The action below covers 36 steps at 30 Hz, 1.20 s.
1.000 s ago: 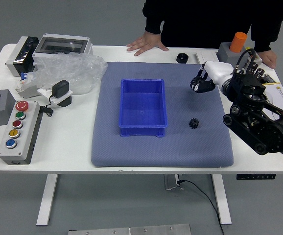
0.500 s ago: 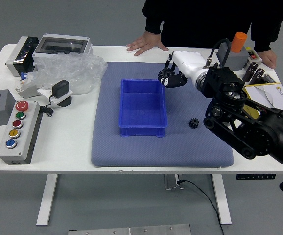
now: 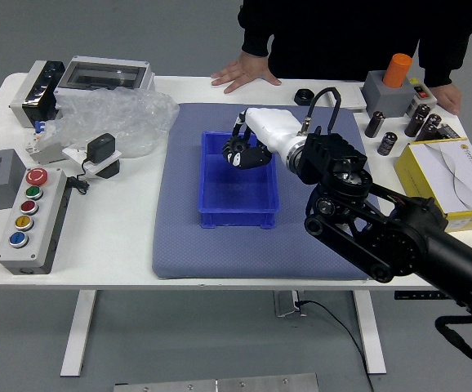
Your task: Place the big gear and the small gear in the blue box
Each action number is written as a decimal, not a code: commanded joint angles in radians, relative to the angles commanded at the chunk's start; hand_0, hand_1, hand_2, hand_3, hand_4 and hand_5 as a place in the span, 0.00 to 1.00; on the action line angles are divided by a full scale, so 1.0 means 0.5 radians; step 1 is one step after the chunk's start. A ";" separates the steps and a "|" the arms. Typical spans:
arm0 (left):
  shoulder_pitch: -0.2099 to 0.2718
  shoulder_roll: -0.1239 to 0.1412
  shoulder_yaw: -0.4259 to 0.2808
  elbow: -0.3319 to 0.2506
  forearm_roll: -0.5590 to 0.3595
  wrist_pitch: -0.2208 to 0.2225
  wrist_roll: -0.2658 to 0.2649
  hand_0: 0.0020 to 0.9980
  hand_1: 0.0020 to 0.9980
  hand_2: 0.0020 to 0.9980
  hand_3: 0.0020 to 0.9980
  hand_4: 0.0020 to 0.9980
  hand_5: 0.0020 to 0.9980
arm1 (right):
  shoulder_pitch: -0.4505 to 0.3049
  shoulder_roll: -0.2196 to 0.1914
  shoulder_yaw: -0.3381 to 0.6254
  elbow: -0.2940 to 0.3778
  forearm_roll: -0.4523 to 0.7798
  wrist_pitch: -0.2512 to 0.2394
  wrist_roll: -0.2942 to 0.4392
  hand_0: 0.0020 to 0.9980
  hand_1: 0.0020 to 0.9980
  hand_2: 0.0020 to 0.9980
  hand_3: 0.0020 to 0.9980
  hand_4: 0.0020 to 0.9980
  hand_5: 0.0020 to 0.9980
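Observation:
The right hand (image 3: 241,144), with a white back and black fingers, is over the far part of the blue box (image 3: 238,196). Its fingers are closed on a dark toothed piece, seemingly the big gear (image 3: 233,150), held above the box floor. The box stands open on the blue-grey mat, its inside partly covered by the hand. The small gear cannot be seen; the right forearm covers the mat where it lay. No left hand shows.
At the far side a person rests one hand (image 3: 246,72) on the table, the other by the grey block (image 3: 387,96). Button box (image 3: 36,220) and plastic wrap (image 3: 126,122) are left; black cylinders (image 3: 387,144) and a yellow box (image 3: 456,180) right.
The right hand has swept left from the mat's far right part to over the blue box, carrying the gear. Its forearm now hides the small gear. The person's hands stay put.

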 joint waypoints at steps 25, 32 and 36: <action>-0.005 -0.005 -0.007 0.000 -0.002 0.001 0.000 0.85 0.81 0.82 0.85 0.71 0.28 | 0.014 -0.099 0.079 0.019 0.113 0.149 -0.043 0.65 0.60 0.70 0.82 0.85 0.45; -0.012 -0.001 -0.007 0.000 -0.010 0.002 0.000 0.85 0.81 0.82 0.85 0.71 0.27 | -0.040 -0.290 0.112 0.057 0.142 0.172 -0.051 0.65 0.59 0.70 0.82 0.84 0.44; -0.014 0.002 -0.009 0.000 -0.012 0.003 -0.001 0.84 0.81 0.82 0.85 0.72 0.27 | -0.101 -0.384 0.108 0.071 0.172 0.191 -0.056 0.65 0.60 0.70 0.81 0.84 0.43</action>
